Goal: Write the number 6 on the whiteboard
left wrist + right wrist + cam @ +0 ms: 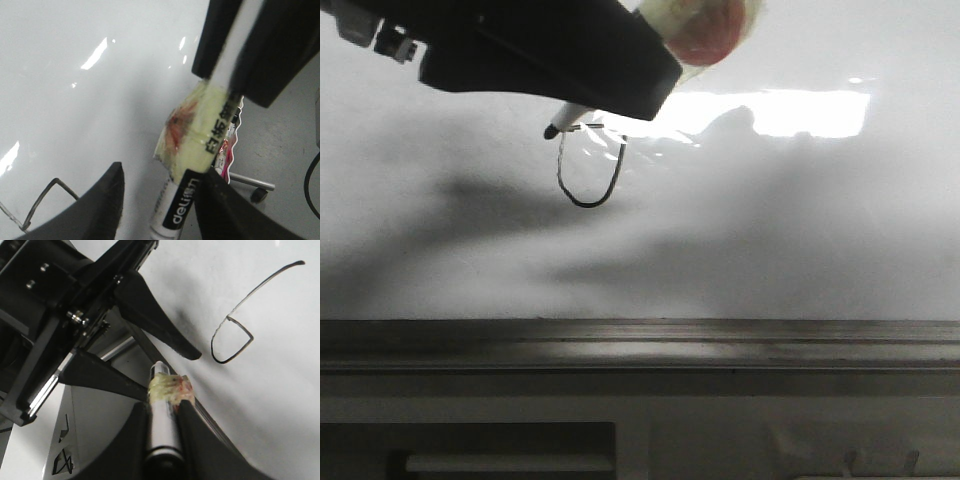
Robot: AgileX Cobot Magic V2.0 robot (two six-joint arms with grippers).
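The whiteboard (800,230) fills the upper part of the front view. The number 6 (588,205) shows as a thin black loop; its upstroke is hidden behind the gripper there. In the right wrist view the 6 (222,361) shows whole, loop and long stroke. My right gripper (164,407) is shut on a white marker (162,435) wrapped in yellow tape (170,387). The marker tip (552,130) is at the loop's upper left end. My left gripper (162,172) is open, its jaws wide apart on either side of the marker (180,207), which lies close to one finger.
A grey metal ledge (640,345) runs along the board's lower edge. Bright glare (780,112) lies on the board right of the loop. The left gripper's black body (520,50) covers the top left of the front view. Floor and a caster wheel (258,194) show beyond the board's edge.
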